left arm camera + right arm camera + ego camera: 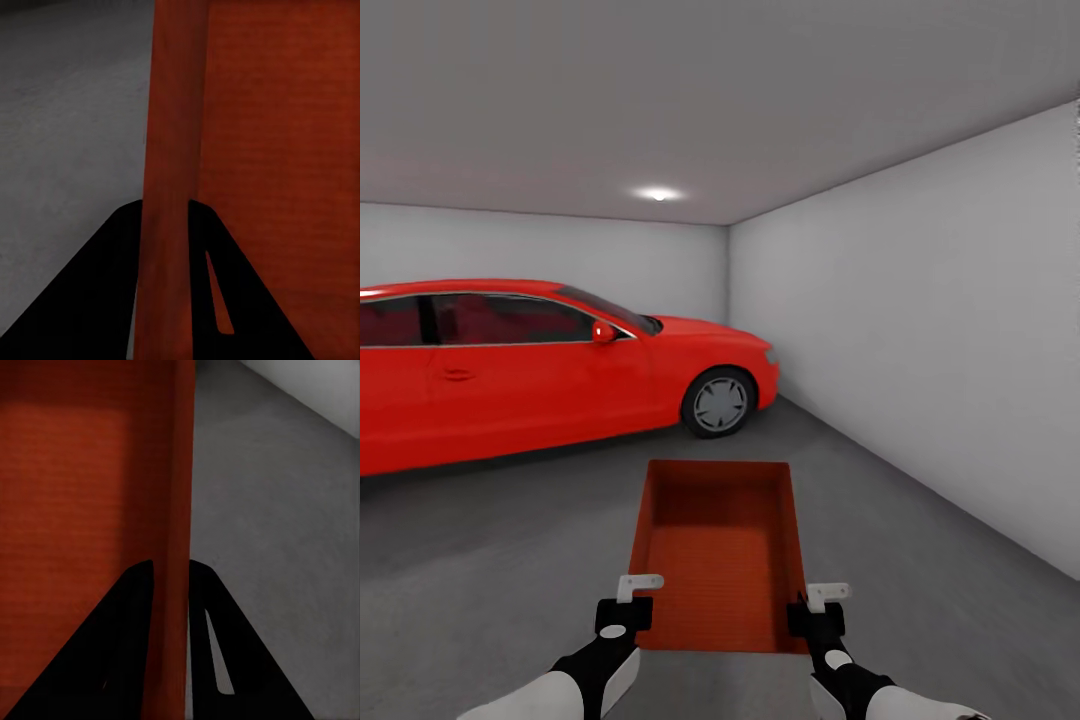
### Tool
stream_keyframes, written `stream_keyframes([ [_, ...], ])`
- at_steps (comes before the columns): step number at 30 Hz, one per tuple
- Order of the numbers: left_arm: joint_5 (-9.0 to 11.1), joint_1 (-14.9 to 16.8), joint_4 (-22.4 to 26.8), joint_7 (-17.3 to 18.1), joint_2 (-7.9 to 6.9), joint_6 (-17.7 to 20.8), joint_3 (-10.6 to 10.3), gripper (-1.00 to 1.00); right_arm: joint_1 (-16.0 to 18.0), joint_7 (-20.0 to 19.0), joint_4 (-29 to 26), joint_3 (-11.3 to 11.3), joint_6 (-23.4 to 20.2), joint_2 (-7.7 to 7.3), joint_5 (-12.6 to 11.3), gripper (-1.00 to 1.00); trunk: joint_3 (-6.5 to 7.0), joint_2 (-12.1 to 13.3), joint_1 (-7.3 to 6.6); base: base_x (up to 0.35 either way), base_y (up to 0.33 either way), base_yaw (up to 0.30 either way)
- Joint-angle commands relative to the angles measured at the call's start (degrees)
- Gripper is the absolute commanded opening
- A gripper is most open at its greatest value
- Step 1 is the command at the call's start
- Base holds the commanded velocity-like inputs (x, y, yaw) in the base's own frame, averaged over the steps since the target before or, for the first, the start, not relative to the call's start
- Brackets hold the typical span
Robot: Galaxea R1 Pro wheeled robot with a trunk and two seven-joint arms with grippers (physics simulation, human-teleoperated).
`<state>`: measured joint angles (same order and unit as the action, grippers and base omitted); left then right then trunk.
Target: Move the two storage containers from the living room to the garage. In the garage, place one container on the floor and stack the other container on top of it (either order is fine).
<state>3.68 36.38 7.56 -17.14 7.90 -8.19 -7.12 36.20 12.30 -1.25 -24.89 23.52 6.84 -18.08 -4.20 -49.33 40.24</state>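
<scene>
Both grippers, left gripper (pixel 632 600) and right gripper (pixel 818 608), are pinching opposite side walls of one storage container (pixel 720 555) above the garage floor (pixel 490 570), so uneven lowering is risking slippage.

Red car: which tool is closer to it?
Left. The left tool grips the box's left wall, on the side where the car stands. The right tool grips the right wall, toward the grey wall.
</scene>
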Motion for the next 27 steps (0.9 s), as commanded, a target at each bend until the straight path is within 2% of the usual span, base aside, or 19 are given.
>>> stream_keyframes([
  [1, -0.25, 0.09, 0.08, -1.22, 0.01, -0.34, 3.28, -1.00, 0.05, 0.01, 0.02, 0.75, -0.05, 0.35, 0.15, -1.00, -0.09, -0.06, 0.04, 0.322, 0.000, -0.154],
  [13, -0.25, 0.09, 0.08, -1.06, 0.01, -0.34, 3.25, -1.00, 0.06, 0.01, 0.02, 0.75, -0.05, 0.36, 0.14, -1.00, -0.09, -0.06, 0.04, 0.321, 0.033, -0.223],
  [27, -0.25, 0.09, 0.08, -0.98, 0.01, -0.34, 3.26, -1.00, 0.05, 0.01, 0.02, 0.77, -0.05, 0.32, 0.15, -1.00, -0.09, -0.06, 0.04, 0.318, 0.153, -0.240],
])
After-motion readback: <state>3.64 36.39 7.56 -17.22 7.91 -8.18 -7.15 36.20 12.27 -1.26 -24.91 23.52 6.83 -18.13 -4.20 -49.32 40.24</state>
